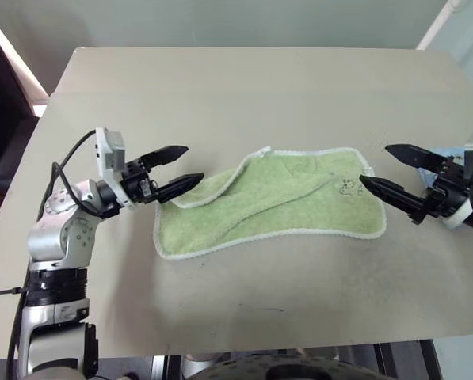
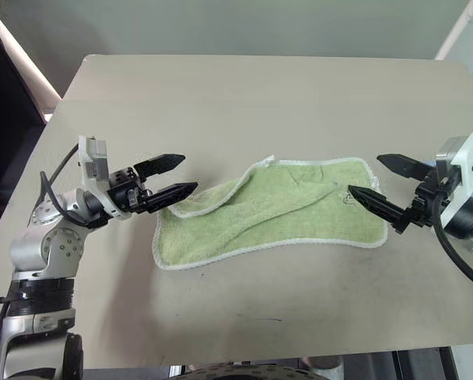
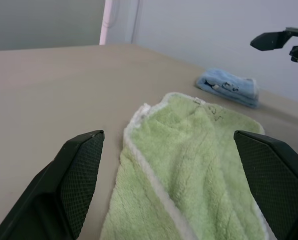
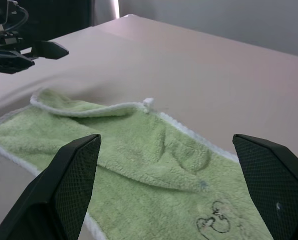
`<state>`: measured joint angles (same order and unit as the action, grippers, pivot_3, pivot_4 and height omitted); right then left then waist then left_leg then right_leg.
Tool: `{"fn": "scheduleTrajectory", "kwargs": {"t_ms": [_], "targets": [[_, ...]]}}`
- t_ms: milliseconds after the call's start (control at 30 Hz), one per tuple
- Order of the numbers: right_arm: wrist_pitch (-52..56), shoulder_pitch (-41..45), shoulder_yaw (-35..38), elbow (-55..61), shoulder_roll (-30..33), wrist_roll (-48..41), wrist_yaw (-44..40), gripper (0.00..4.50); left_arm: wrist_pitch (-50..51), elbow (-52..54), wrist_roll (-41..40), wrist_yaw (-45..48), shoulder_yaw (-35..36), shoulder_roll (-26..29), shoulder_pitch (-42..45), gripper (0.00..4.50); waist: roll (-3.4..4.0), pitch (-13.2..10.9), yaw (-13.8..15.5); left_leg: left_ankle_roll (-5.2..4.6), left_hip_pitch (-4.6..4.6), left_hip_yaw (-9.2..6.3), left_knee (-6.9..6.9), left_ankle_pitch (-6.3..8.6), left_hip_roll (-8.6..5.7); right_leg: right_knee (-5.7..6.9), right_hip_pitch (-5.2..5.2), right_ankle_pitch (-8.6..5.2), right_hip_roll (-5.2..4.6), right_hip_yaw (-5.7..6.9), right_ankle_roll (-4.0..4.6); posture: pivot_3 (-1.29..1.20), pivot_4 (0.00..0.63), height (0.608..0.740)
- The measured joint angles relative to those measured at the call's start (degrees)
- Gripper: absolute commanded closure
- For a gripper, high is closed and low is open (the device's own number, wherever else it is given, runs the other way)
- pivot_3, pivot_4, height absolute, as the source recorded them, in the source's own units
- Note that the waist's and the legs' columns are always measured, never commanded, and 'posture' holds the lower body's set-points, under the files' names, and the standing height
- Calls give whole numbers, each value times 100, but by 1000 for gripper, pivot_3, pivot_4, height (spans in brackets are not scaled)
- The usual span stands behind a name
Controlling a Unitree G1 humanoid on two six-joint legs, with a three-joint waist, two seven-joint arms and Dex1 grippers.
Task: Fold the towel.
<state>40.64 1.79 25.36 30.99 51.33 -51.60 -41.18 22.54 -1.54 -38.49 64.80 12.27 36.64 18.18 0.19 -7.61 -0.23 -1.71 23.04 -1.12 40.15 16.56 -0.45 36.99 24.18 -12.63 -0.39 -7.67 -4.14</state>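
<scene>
Left gripper (image 1: 179, 168), at the left end of the towel: its two black fingers stand apart, one above the other as the head camera sees them, with nothing between them. The lower fingertip (image 1: 195, 180) lies over or just at the towel's folded-back left corner; whether it touches the cloth cannot be told from these views. Right gripper (image 1: 377, 168), at the towel's right end: fingers likewise spread and empty, the nearer fingertip (image 2: 355, 192) just beside the towel's right edge, next to the printed figure.

Towel (image 1: 276, 202): light green terry cloth with white stitched edging, lying on the table (image 1: 236, 87) near its middle, between the two grippers. It is spread out but not flat. The far left corner is turned over onto the cloth, forming a diagonal flap whose white hem runs from the left end up toward the far edge. A soft ridge crosses the middle of the cloth. A small white loop (image 1: 265, 150) stands out from the far edge where the flap ends. A small dark printed figure (image 4: 213, 223) marks the right portion of the towel, close to the right gripper.

Light blue cloth (image 3: 228, 87): a smaller folded piece lying on the table beyond the towel's right end, apart from it, seen from the left wrist camera; in the head view it sits behind the right gripper at the table's right side
</scene>
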Motion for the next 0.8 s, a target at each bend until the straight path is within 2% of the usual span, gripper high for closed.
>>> {"fn": "scheduleTrajectory", "kwargs": {"t_ms": [300,467,600,800], "targets": [[-136,368,-216,-239,-53,264,-28,37,-113,136,14,-99,24,-84,-82,0,0,0,-20,10,-1,1,1,-8,2,2,-2,4,1,-1,18,0,150,728],[-188,900,-668,-734,-192,674,46,37,-267,97,61,-131,3,-233,-59,0,0,0,-28,12,-4,-1,1,-15,6,5,0,21,3,1,9,0,150,728],[-123,1660,-1088,-1652,-397,982,150,37,-425,9,168,-140,-74,-438,-37,0,0,0,-44,8,-7,1,3,-19,8,4,3,32,4,0,4,0,150,728],[-365,2330,-1896,-3008,-401,1842,-216,37,-491,144,250,-265,-174,-637,-219,0,1,0,-43,10,12,-1,-1,-22,9,6,10,35,2,5,2,0,150,728]]}}
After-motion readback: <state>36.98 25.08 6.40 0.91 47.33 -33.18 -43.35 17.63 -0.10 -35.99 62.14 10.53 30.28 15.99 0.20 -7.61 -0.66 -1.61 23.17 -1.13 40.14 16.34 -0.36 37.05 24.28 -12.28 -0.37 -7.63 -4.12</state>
